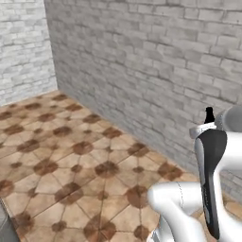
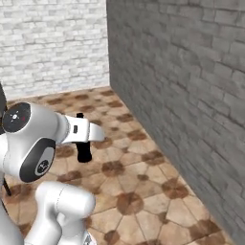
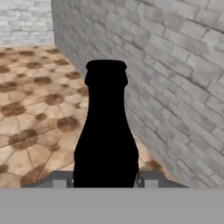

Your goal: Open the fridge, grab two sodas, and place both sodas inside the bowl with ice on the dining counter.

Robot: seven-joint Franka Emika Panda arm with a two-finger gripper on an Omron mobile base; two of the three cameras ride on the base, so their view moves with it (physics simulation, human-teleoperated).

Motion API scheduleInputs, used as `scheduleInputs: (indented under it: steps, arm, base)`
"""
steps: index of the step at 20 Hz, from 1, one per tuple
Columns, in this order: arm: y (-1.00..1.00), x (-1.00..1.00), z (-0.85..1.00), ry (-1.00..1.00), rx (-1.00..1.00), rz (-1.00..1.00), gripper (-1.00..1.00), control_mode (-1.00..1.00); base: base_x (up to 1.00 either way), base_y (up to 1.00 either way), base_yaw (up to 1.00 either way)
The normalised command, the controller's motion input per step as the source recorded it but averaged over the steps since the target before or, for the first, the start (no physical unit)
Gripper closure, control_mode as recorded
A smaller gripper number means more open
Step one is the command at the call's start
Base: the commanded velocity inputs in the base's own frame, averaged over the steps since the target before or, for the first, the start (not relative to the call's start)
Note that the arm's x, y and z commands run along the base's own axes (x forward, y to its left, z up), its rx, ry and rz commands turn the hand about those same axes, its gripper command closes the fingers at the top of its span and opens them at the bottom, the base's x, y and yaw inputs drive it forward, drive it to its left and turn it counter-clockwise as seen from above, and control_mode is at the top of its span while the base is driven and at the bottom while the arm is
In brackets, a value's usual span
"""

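Soda bottle point(image 3: 106, 131) is riding upright, clenched in the gripper point(image 2: 84, 146) — it risks slipping if the base jolts near the brick wall point(image 2: 191, 95).

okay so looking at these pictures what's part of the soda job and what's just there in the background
Part of the job:
- soda bottle, held upright in the end effector

Just background:
- grey brick wall
- brown tiled floor

One soda bottle point(image 3: 106, 131) in play, black and upright, with two grey brick walls point(image 1: 142, 61) and one tiled floor point(image 1: 71, 160).
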Motion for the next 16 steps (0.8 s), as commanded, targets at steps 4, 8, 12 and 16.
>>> scheduleInputs:
  steps: [4, 8, 12, 16]
  arm:
    - [0.0, 0.0, 0.0, 0.0, 0.0, 0.0, 1.0, 1.0]
    - [0.0, 0.0, 0.0, 0.0, 0.0, 0.0, 1.0, 1.0]
    - [0.0, 0.0, 0.0, 0.0, 0.0, 0.0, 1.0, 1.0]
    - [0.0, 0.0, 0.0, 0.0, 0.0, 0.0, 1.0, 1.0]
  base:
    - [0.79, 0.0, 0.39]
    - [0.79, 0.0, 0.39]
    - [0.9, 0.0, 0.38]
    - [1.0, 0.0, 0.36]
